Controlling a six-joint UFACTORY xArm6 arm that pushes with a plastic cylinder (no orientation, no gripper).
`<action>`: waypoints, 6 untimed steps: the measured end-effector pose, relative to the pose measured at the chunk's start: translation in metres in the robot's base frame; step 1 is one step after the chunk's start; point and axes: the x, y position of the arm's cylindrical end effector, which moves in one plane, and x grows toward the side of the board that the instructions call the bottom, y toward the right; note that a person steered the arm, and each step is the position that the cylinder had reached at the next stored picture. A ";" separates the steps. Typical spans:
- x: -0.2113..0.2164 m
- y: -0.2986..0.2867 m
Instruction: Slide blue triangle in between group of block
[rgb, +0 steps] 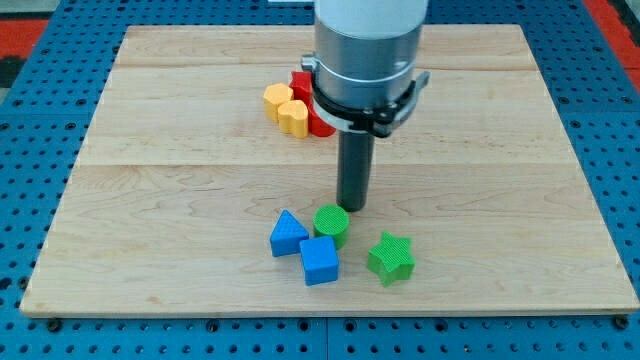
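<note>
Arm: a thick grey cylinder comes down from the view's top, ending in a straight dark rod (354, 170).
My tip (350, 207): on the tabletop, just above the green cylinder in the view, very close to it; whether they touch I cannot tell.
Hand: there is none on this arm, only the rod, so nothing is held.
Tabletop (150, 200): a pale wooden board lying on a blue pegboard.
Blue triangle (288, 233): near the view's bottom centre, at the left end of the lower cluster, just left of the green cylinder and just above and left of the blue cube.
Green cylinder (331, 225): upright, between the blue triangle and the green star, touching or nearly touching the blue cube below it.
Blue cube (319, 260): lowest in the cluster.
Green star (390, 258): on the cluster's right, a little apart.
Yellow block (285, 108): upper centre, lobed in outline, pressed against a red block (303, 85) that the arm partly hides.
</note>
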 end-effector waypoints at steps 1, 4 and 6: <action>-0.014 -0.057; 0.057 -0.025; 0.072 -0.113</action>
